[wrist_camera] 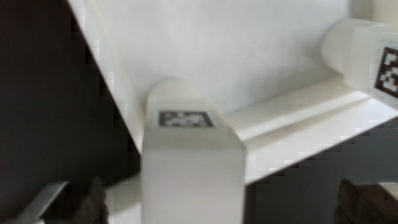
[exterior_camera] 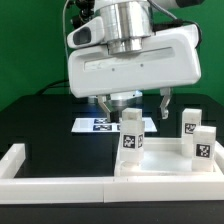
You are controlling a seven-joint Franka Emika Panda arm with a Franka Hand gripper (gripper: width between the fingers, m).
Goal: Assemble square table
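The end effector [exterior_camera: 133, 104] hangs with its two dark fingers spread wide apart, gripping nothing. Its glossy white housing, blocky with rounded edges, fills the upper part of the exterior view. At six o'clock from it, an upright leg [exterior_camera: 131, 136] stands on the square table's tray panel [exterior_camera: 165, 168]. The leg is a smooth white plastic block with a flat top. The panel is matte white with a raised rim and lies on the black tabletop [exterior_camera: 30, 125].

Two more legs [exterior_camera: 190, 122] [exterior_camera: 202, 143] stand at about three o'clock from the first leg, near the panel's far corner. Each leg bears a black-and-white square tag, a coded pattern with no readable lettering. The marker board [exterior_camera: 98, 124], flat and thin, lies at eleven o'clock from the central leg. Low white wall bars [exterior_camera: 28, 165] run at eight o'clock.

The wrist view shows the central leg's side face with its own tag [wrist_camera: 185, 118] and the blurred fingertips [wrist_camera: 50, 200] on either side of the leg, clear of it. Only the exterior view shows the marker board.
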